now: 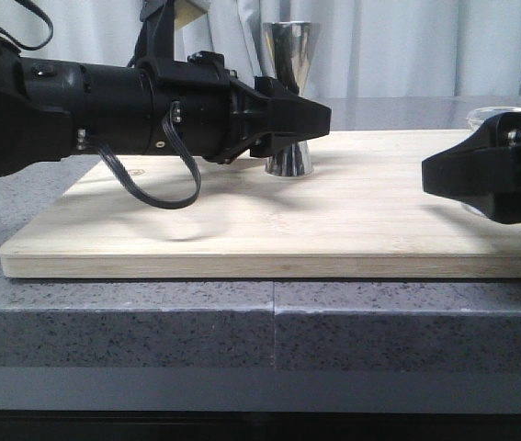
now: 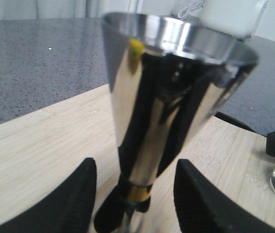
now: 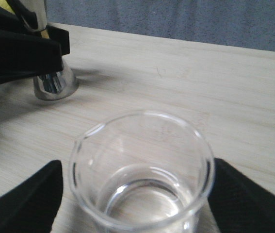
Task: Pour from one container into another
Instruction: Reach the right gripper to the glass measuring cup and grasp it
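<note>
Glass beaker: clear liquid inside | steel jigger: upright

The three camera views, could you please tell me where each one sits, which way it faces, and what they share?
Front view: low at the counter edge, facing forward across the wooden board; both arms show.
Left wrist view: on the left arm, facing the steel jigger between the left gripper fingers.
Right wrist view: on the right arm, above the glass beaker between the right gripper fingers.
All three show the jigger.
</note>
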`<state>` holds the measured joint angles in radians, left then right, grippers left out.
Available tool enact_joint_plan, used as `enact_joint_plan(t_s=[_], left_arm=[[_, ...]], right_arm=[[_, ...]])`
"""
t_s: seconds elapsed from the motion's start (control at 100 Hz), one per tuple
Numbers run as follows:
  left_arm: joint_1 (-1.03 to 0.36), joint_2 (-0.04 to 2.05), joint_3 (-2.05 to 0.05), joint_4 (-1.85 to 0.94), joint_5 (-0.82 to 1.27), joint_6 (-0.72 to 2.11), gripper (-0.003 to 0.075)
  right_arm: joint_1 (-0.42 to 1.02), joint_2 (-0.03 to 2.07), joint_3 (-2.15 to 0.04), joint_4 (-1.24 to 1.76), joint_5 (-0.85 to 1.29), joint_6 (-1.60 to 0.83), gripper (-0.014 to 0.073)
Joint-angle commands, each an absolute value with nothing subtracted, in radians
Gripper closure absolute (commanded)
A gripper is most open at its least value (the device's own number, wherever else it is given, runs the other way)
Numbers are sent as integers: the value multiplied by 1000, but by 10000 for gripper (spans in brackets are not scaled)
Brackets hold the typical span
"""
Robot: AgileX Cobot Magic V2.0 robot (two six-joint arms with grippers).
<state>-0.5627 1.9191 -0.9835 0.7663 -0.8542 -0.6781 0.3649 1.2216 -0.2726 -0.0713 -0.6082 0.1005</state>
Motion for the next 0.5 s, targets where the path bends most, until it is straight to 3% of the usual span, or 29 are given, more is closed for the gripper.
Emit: enact_joint_plan(t_s=[0.0, 0.49], left_arm=[[-562, 1873, -1011, 736, -931, -678, 388], [-562, 1873, -1011, 736, -933, -678, 388]], right_arm=[[369, 1211, -298, -78, -695, 96, 48], [369, 1211, -298, -79, -686, 96, 48]])
